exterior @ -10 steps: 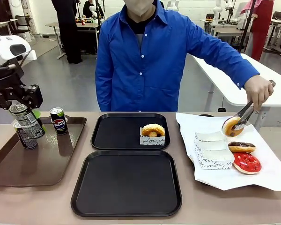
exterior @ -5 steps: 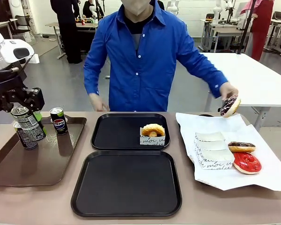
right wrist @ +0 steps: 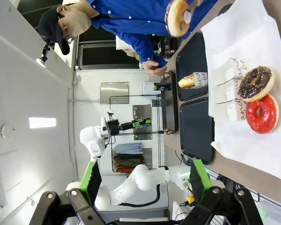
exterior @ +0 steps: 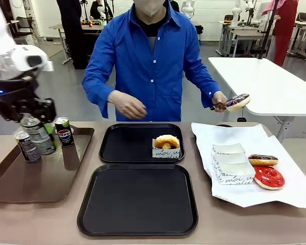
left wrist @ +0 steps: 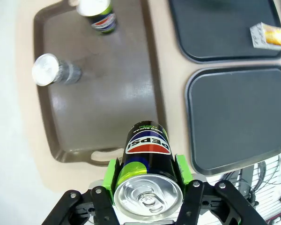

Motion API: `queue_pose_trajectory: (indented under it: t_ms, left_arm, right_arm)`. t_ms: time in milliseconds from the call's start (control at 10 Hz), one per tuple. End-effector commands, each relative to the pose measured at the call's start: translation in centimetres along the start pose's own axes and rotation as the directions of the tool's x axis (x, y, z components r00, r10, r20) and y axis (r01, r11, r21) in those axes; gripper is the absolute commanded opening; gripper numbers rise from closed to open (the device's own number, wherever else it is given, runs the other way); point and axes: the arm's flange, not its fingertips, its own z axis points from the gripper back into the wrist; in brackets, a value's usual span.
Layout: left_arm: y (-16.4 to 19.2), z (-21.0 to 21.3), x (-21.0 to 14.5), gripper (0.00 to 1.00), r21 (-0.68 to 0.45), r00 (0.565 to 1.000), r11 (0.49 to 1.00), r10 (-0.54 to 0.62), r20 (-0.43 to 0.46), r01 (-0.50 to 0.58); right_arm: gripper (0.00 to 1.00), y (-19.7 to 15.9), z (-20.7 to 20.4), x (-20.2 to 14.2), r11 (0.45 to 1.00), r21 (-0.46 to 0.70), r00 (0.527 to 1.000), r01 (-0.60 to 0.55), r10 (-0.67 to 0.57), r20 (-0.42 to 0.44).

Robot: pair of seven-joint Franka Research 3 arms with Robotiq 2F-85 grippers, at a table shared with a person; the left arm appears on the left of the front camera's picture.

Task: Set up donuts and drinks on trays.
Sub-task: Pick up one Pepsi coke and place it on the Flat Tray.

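Front view first. The left gripper (exterior: 34,116) hangs at 9 o'clock in the picture. Its jaws are closed partway and clamped on a slim soda can (exterior: 40,137), which leans slightly over the far-left end of the brown tray (exterior: 46,178). A second can (exterior: 28,148) stands on that tray just beside the held one, at its 8 o'clock. A Pepsi-labelled can (exterior: 64,131) stands at its 3 o'clock.

In the middle lie the two black trays. The far tray (exterior: 127,145) carries a boxed donut (exterior: 167,145) in its 4 o'clock corner, and the near tray (exterior: 137,201) is bare.

Over at 3 o'clock, the white paper (exterior: 290,191) holds a chocolate donut (exterior: 262,160), with a red donut (exterior: 269,177) touching it at its 5 o'clock. Folded white boxes (exterior: 229,164) sit just beside them at 9 o'clock. At 2 o'clock, the person's hand (exterior: 220,100) grips tongs with a chocolate-topped donut (exterior: 238,101) raised above the table.

Now the left wrist view, looking down on the silver top. The green pads (left wrist: 113,172) press both sides of the soda can, firmly gripped. The brown tray's handle end is under its base, and both standing cans are up at 11 o'clock.

Right wrist view, rolled sideways. The right gripper (right wrist: 146,176) has its fingers spread wide with nothing between them. The table runs down the 3 o'clock side. The chocolate and red donuts lie there on the paper, and the tong-held donut is up at 12 o'clock.
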Motion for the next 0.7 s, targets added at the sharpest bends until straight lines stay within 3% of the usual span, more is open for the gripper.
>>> queue_pose_trajectory:
  t_ms: [0, 400, 600]
  left_arm:
    - [-5.9, -1.5, 4.8, 0.59, 0.065, 0.995, 0.994, -0.09, -0.031, 0.092]
    - [-13.8, -7.3, 8.7, 0.59, 0.045, 0.98, 0.98, -0.195, 0.029, 0.194]
    - [-16.2, -10.5, 10.6, 0.59, 0.003, 0.973, 0.973, -0.231, -0.002, 0.231]
  right_arm:
    - [1.0, 0.0, 0.1, -0.1, 1.0, 0.015, 1.0, 0.002, -0.002, -0.001]
    - [1.0, 0.0, 0.1, -0.1, 1.0, 0.015, 1.0, 0.002, -0.002, -0.001]
    - [1.0, 0.0, 0.1, -0.1, 1.0, 0.015, 1.0, 0.002, -0.002, -0.001]
